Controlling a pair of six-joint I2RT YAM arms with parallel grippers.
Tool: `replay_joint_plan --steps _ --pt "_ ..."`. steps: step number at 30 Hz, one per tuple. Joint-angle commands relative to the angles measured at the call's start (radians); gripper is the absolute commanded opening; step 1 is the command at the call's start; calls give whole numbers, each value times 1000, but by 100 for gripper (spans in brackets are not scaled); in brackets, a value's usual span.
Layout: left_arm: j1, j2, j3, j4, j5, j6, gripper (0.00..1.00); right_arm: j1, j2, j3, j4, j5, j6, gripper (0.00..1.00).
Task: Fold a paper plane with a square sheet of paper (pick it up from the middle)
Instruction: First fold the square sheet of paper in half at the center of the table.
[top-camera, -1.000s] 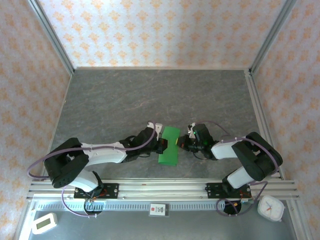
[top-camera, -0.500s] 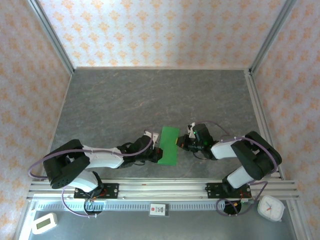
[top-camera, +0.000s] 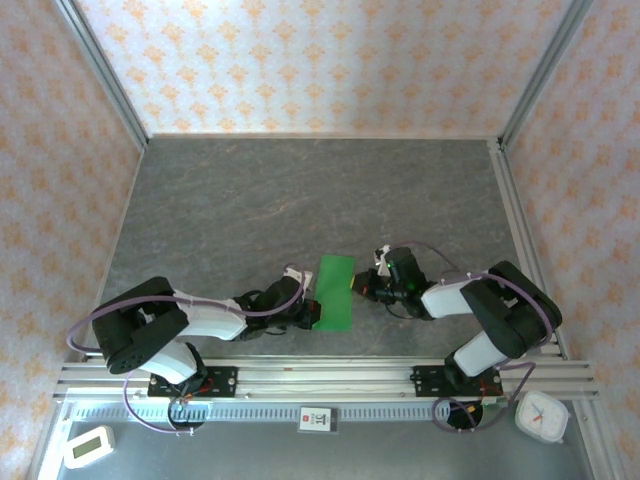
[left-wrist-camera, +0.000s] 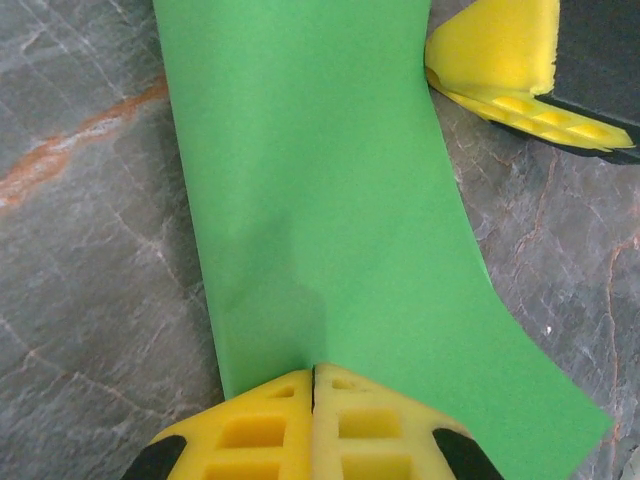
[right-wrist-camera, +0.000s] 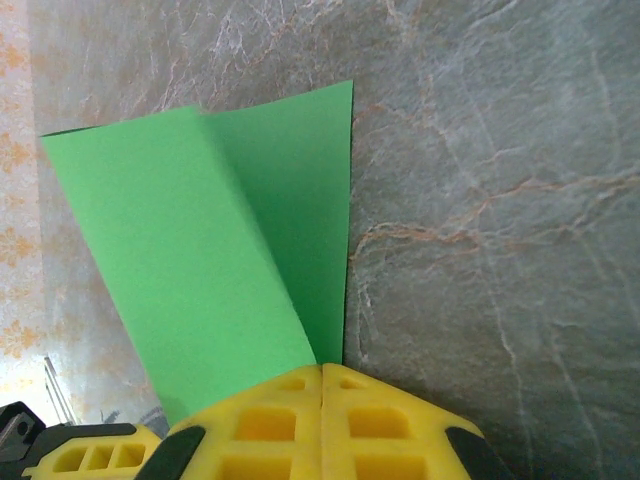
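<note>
left claw (left-wrist-camera: 313, 375) is pinching the paper (top-camera: 333, 292) at the edge nearest it, and right claw (right-wrist-camera: 322, 372) is pinching the opposite edge. paper is spanning between them, half-folded and bowing. thin, floppy, likely creasing easily, so I'm favouring light edge pinches.

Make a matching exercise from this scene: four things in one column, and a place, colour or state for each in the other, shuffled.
1 sheet of paper
2 left tool
3 white clock
4 tabletop

a grey, marbled
b shut on the paper's left edge
c near right corner, past the rail
d bright green, folded over

Pairs: 1-d, 2-b, 3-c, 4-a
</note>
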Motion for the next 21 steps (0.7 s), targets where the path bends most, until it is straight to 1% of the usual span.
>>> replay_joint_plan --steps 1,6,17,21 --pt "-7 27 -20 14 -36 -5 0 20 108 -15 -82 83 -11 0" --pt "-7 42 -20 6 -42 -11 0 20 75 16 -116 69 -19 0" --pt "-7 81 -19 -6 -50 -33 0 22 -74 121 -236 57 -36 0" --pt "-8 83 -20 -2 -48 -36 0 35 -82 134 -245 58 -33 0"
